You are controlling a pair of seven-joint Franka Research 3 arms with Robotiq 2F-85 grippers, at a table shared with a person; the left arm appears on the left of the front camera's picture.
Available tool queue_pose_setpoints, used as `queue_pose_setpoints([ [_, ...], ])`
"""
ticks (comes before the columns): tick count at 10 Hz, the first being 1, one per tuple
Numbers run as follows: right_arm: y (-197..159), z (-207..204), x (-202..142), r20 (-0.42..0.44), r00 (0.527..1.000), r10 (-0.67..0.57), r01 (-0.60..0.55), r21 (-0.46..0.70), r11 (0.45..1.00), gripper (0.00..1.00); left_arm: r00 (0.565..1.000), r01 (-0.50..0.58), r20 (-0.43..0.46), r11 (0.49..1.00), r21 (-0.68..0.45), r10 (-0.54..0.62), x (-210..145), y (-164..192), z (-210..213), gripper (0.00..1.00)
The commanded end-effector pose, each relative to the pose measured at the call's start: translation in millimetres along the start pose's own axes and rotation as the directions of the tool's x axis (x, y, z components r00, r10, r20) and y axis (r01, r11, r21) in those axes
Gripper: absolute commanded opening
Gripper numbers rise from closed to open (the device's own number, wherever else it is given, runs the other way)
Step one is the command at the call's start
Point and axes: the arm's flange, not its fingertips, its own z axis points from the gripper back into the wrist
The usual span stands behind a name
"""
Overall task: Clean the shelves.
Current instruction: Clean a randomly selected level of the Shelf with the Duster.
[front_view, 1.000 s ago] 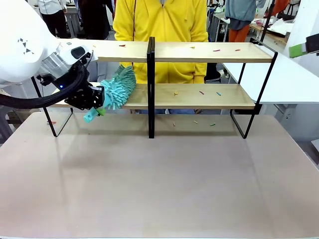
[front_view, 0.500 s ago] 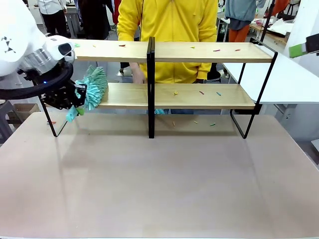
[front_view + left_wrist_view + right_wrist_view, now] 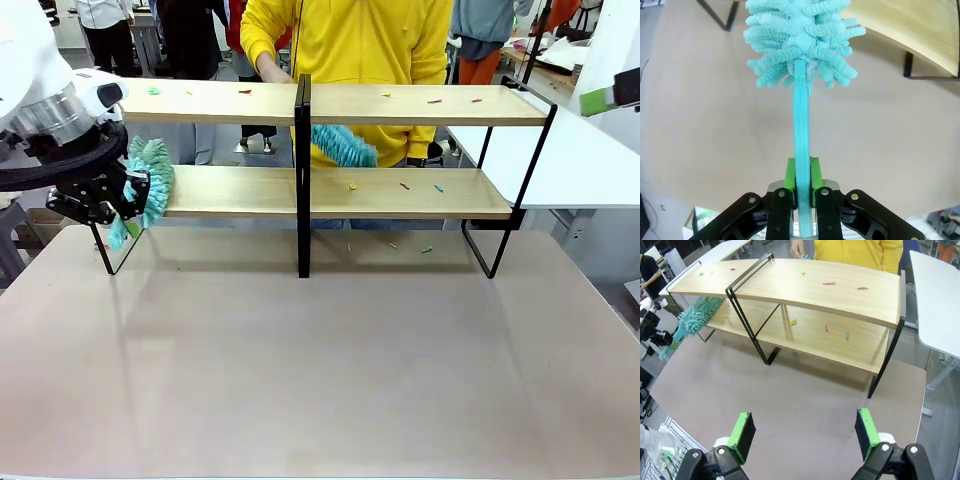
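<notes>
The shelves [image 3: 400, 104] are two long light-wood boards on a thin black frame with a black centre post [image 3: 303, 170]. Small coloured scraps [image 3: 404, 185] lie on both boards. My left gripper [image 3: 125, 210] hangs off the left end of the lower board, shut on the handle of a teal fluffy duster [image 3: 152, 180]. In the left wrist view the green pads [image 3: 789, 174] clamp the teal handle [image 3: 801, 135] below the duster head [image 3: 802, 40]. My right gripper [image 3: 804, 432] stands open and empty high above the table, facing the shelves [image 3: 840, 290].
Behind the shelves a person in a yellow hoodie [image 3: 340, 40] holds a second teal duster [image 3: 343, 145] between the tiers, right of the centre post. A few scraps [image 3: 426, 250] lie on the tabletop under the rack. A white table [image 3: 590, 160] stands to the right.
My left gripper has carried the duster leftward along the lower board to its left end. The person's duster has come up behind the centre post.
</notes>
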Motion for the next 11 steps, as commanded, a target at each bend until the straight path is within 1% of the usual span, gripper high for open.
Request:
queue_pose_setpoints([
  [1, -1, 0, 1, 0.002, 1.0, -0.003, 0.003, 0.006, 1.0, 1.0, 0.999, -0.05, 0.017, 0.998, 0.036, 0.049, -7, 3, 4, 0.13],
  [4, -1, 0, 1, 0.002, 1.0, -0.003, 0.003, 0.006, 1.0, 1.0, 0.999, -0.044, 0.015, 0.999, 0.02, 0.044, -9, 4, 4, 0.13],
  [6, -1, 0, 1, 0.002, 1.0, -0.003, 0.003, 0.006, 1.0, 1.0, 0.998, -0.057, 0.014, 0.998, 0.03, 0.057, -13, 8, 6, 0.13],
  [7, -1, 0, 1, 0.002, 1.0, -0.003, 0.003, 0.006, 1.0, 1.0, 0.998, -0.062, -0.003, 0.997, 0.042, 0.062, -17, 11, 7, 0.13],
  [8, -1, 0, 1, 0.002, 1.0, -0.003, 0.003, 0.006, 1.0, 1.0, 0.995, -0.061, -0.071, 0.996, 0.069, 0.066, -25, 15, 8, 0.13],
  [9, -1, 0, 1, 0.002, 1.0, -0.003, 0.003, 0.006, 1.0, 1.0, 0.989, -0.046, -0.139, 0.994, 0.096, 0.059, -40, 22, 13, 0.13],
  [10, -1, 0, 1, 0.002, 1.0, -0.003, 0.003, 0.006, 1.0, 1.0, 0.983, -0.027, -0.178, 0.993, 0.112, 0.047, -68, 37, 31, 0.13],
  [11, -1, 0, 1, 0.002, 1.0, -0.003, 0.003, 0.006, 1.0, 1.0, 0.985, -0.017, -0.167, 0.992, 0.128, 0.038, -104, 59, 58, 0.13],
])
